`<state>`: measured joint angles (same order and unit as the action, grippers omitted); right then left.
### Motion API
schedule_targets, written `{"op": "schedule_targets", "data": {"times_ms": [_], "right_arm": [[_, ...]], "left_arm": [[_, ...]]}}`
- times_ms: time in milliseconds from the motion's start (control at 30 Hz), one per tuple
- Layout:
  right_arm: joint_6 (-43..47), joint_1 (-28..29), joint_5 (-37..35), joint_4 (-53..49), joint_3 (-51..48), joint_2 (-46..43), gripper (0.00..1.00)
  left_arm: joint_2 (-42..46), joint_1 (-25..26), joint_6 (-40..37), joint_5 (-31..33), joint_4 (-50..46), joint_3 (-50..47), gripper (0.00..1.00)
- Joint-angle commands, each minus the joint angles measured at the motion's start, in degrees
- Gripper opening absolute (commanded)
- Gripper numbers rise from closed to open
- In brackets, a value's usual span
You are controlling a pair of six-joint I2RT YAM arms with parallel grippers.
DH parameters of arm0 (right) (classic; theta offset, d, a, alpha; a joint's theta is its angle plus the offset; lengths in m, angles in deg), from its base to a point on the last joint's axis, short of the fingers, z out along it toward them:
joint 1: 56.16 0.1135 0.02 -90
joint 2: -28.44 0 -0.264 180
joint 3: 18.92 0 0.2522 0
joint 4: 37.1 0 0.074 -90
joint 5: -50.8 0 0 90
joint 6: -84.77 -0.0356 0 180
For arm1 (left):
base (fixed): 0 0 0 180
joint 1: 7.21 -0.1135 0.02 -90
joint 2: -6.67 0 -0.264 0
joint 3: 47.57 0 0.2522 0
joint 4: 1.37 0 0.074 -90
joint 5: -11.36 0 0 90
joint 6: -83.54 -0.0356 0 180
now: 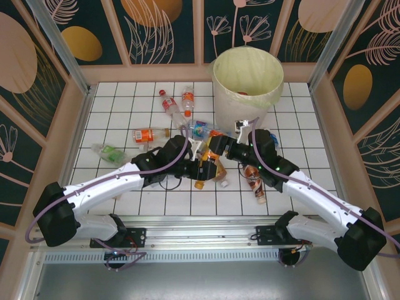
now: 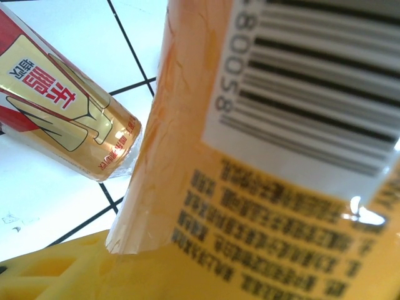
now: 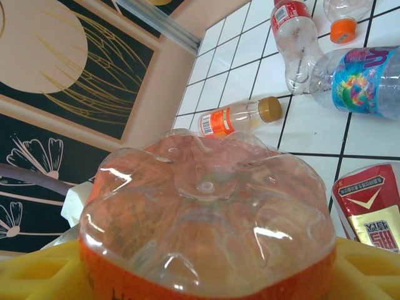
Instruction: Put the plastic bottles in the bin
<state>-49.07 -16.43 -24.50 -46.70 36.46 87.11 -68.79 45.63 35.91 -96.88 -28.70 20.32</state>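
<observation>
An orange-labelled bottle (image 1: pixel 206 170) hangs high over the tiles at the table's middle, where both grippers meet. My left gripper (image 1: pixel 199 167) is shut on it; its barcoded label (image 2: pixel 262 156) presses against my yellow finger (image 2: pixel 56 269). My right gripper (image 1: pixel 217 152) straddles the clear base of an orange-labelled bottle (image 3: pixel 206 212), which sits between its yellow fingers (image 3: pixel 37 272). Where those fingers meet the bottle is hidden. The bin (image 1: pixel 250 106), cream with a yellowish liner, stands at the back right of centre. More plastic bottles lie on the tiles: red-labelled (image 1: pixel 169 103), orange-labelled (image 1: pixel 145 134), green-labelled (image 1: pixel 109 151).
A red-and-gold labelled bottle (image 2: pixel 62 112) lies right beside the held one. A blue-labelled bottle (image 3: pixel 359 81) and a gold-capped orange one (image 3: pixel 231 119) lie further back. A brown-labelled bottle (image 1: pixel 255 181) lies under my right arm. Wooden walls ring the tiled table.
</observation>
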Motion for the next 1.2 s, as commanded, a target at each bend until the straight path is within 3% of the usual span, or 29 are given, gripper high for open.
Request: {"op": "schedule_targets", "data": {"times_ms": [0, 167, 633, 800, 933, 1167], "right_arm": [[0.5, -0.4, 0.4, 1.8, 1.3, 0.1, 0.71], [0.5, -0.4, 0.3, 1.7, 1.3, 0.2, 0.66], [0.8, -0.5, 0.2, 0.9, 1.8, 0.0, 0.63], [1.1, -0.6, -0.5, 0.3, 2.9, -0.1, 0.63], [1.6, -0.8, -2.2, -1.1, 4.2, -0.3, 0.62], [2.9, -3.6, -3.6, -4.2, 5.8, -1.3, 0.62]], "left_arm": [[1.4, 0.2, 0.6, -1.6, 2.1, -0.4, 0.66], [1.6, 0.2, 0.9, -2.0, 2.7, -0.7, 0.66], [1.4, 0.2, 0.4, -1.6, 2.6, 0.0, 0.7], [1.7, 0.2, -0.7, -0.7, 2.1, 1.2, 0.8], [3.1, 0.2, -1.7, 1.5, 1.5, 1.3, 0.98], [7.4, 0.2, -5.9, 6.1, 0.6, 3.4, 0.99]]}}
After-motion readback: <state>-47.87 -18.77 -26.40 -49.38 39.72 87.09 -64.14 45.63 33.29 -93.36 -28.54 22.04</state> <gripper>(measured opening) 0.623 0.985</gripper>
